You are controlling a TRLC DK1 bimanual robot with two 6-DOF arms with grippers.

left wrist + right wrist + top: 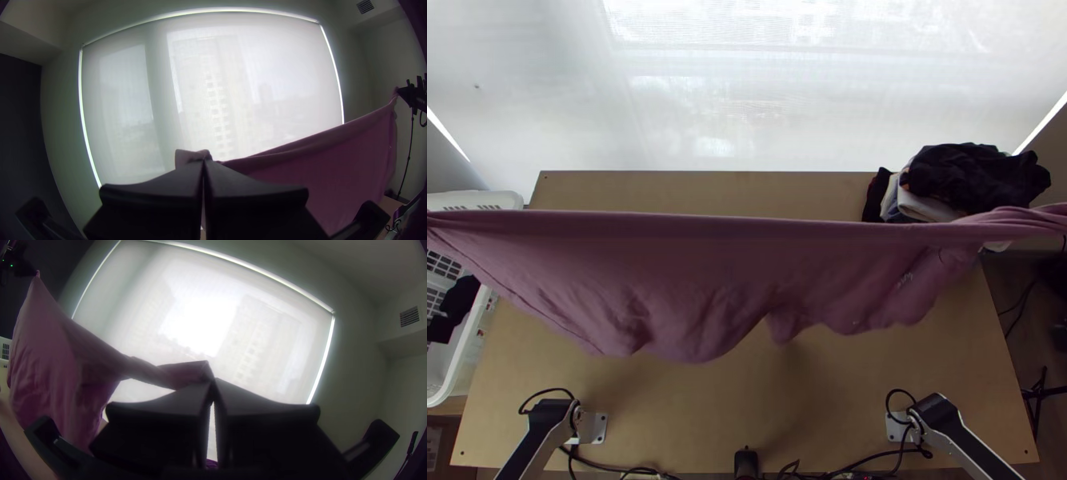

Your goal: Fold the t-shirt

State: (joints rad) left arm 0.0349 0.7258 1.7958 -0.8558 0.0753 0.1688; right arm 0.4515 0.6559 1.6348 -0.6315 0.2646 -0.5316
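Because the t-shirt (731,280) hangs in the air between both arms, the relation that matters most is its long upper edge — pulled nearly straight, it runs across the width of the table (691,416) from one gripper to the other. The left gripper (203,162) has its fingers together, clamped on one end of this edge; the right gripper (213,382) is also closed at the tips, on the other end. Each gripper is nearest to its own end, and the cloth lies inward from each one. Which part of the garment they pinch, I cannot tell.

The fabric is mauve, soft and thin-looking, smooth near the left but gathered into rope-like folds toward the right. Its lower border hangs loose, in wavy lobes. I judge that no fold is made, and that the next move should lower it evenly to the wood. The right part could catch on the pile of dark and white clothes (979,176) at the far right corner. At the left side there is a white plastic basket (465,348) with a grid wall.
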